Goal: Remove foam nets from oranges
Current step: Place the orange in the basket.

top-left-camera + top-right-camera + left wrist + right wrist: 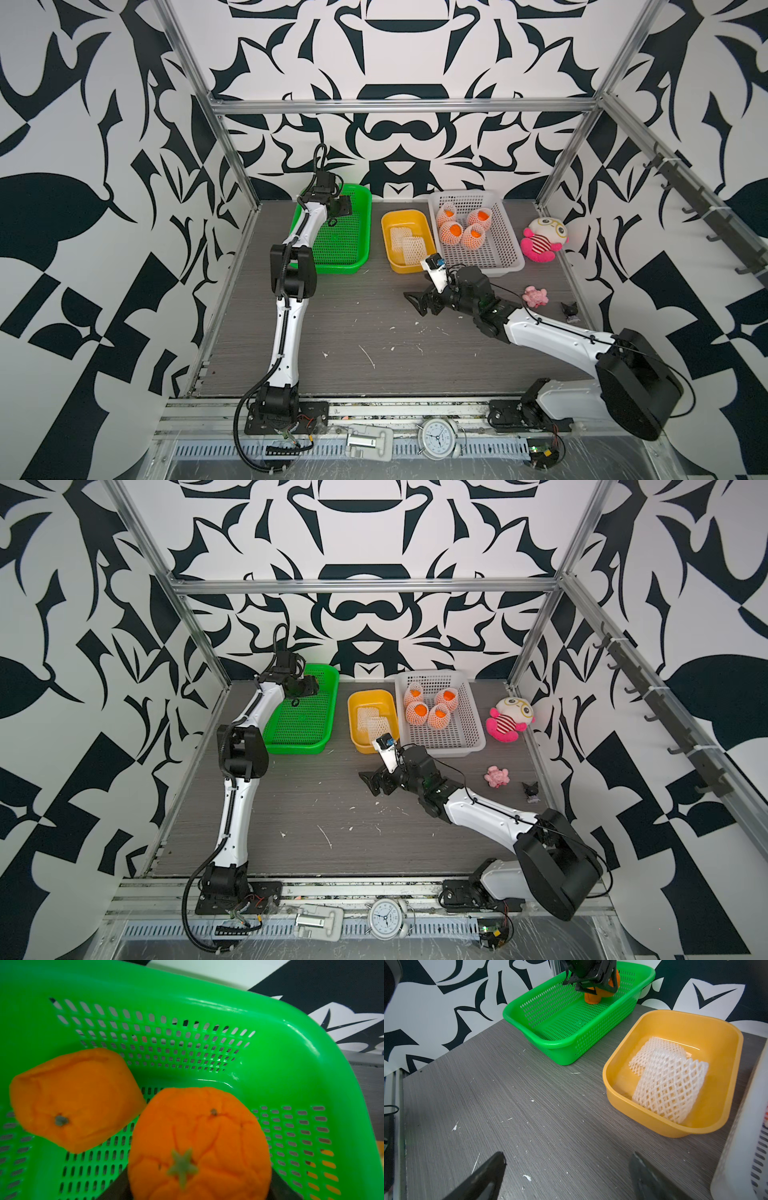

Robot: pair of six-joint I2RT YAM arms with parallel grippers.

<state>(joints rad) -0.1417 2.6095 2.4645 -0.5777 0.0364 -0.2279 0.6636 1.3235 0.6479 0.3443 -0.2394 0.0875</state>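
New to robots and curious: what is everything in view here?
white basket: one, white, back right
green basket: one, green, back left
yellow tub: one, yellow, between baskets
netted oranges: four, orange in white nets, white basket
empty foam nets: two, white, yellow tub
loose orange: one, orange, green basket floor
held orange: one, orange, gripped inside green basket
plush toy: one, pink and white, beside white basket
small pink toy: one, pink, right side of table
small dark object: one, black, right edge
alarm clock: one, white, front rail
left gripper: one, black, closed on held orange
right gripper: one, black, open over table
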